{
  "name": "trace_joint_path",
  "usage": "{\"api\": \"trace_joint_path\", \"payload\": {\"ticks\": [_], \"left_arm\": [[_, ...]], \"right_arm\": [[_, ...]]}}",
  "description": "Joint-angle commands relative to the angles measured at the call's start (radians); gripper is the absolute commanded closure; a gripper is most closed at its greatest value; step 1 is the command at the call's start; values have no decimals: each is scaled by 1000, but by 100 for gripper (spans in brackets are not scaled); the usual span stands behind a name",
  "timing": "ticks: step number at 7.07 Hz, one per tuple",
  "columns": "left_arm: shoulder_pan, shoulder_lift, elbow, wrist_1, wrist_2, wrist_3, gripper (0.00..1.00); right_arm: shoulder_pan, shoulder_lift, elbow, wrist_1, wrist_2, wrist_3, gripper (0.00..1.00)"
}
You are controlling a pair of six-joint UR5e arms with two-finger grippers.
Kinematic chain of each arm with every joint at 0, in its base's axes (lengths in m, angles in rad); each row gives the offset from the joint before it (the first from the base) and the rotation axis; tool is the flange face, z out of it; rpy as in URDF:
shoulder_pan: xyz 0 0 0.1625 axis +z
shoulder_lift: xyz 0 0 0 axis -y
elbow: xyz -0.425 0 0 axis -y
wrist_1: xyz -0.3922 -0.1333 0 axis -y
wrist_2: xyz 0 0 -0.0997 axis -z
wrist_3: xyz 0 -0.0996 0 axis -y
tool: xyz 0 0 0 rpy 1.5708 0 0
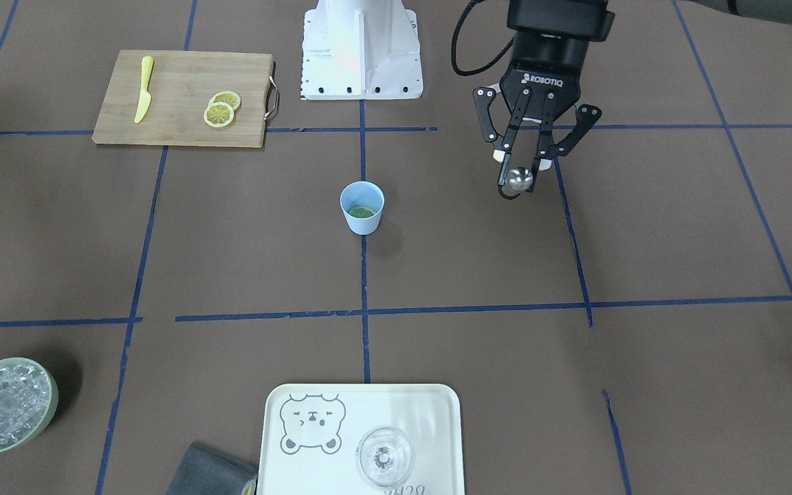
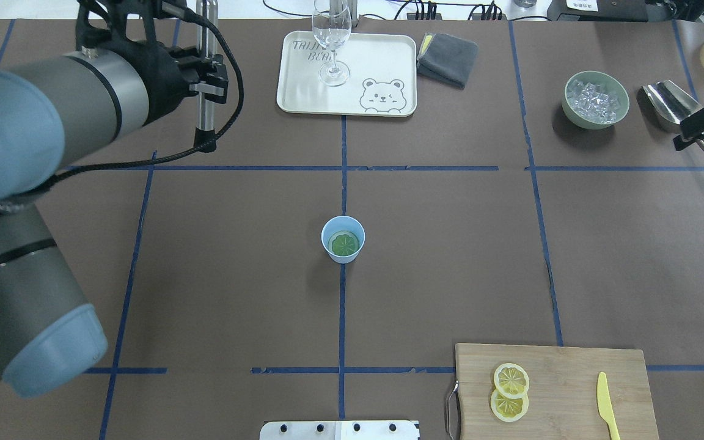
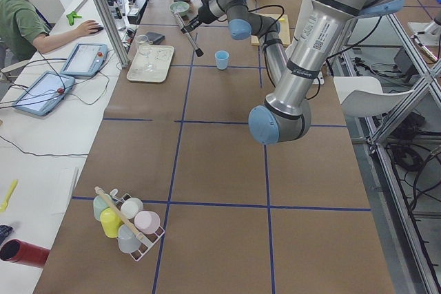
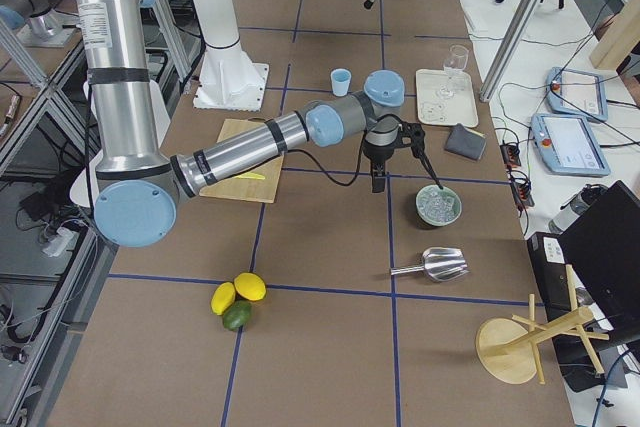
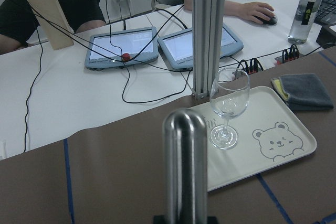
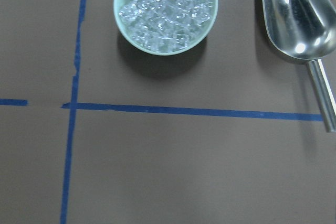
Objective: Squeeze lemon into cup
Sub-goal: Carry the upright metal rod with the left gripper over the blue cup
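A thin lime slice (image 2: 344, 244) lies flat in the cup (image 2: 324, 235) at mid-tabletop. It looks soft, wet and probably slippery, better pressed at its centre than pinched. The front-facing view shows the left tool (image 1: 521, 169) clenched on a steel rod (image 1: 520, 180). Whether the right tool (image 2: 694, 127) is open cannot be told.

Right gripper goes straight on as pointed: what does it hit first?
Likely bare table, near the ice bowl and the metal scoop. The right gripper points down; the exact spot is unclear.
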State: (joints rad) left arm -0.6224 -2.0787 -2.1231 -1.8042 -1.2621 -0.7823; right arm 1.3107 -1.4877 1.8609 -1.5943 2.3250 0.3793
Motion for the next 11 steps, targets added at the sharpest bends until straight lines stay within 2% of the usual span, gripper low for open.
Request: {"api": "trace_joint_path", "payload": {"ticks": [1, 3, 5, 6, 7, 9, 11], "left_arm": [[91, 3, 5, -127, 107, -79, 100], [235, 3, 5, -165, 304, -130, 100], [326, 0, 17, -213, 436, -187, 100], [369, -4, 88, -313, 514, -174, 100], [385, -6, 174, -416, 558, -161, 100], [406, -38, 218, -448, 578, -27, 100], [417, -69, 343, -548, 580, -23, 100]], "right_arm": [[148, -14, -125, -4, 60, -268, 0], [202, -37, -183, 1, 60, -389, 0], [206, -49, -175, 4, 41, -415, 0], [206, -52, -178, 4, 42, -424, 0], [205, -43, -175, 4, 42, -409, 0], [205, -40, -180, 4, 45, -405, 0], [205, -40, -177, 4, 46, -405, 0]]}}
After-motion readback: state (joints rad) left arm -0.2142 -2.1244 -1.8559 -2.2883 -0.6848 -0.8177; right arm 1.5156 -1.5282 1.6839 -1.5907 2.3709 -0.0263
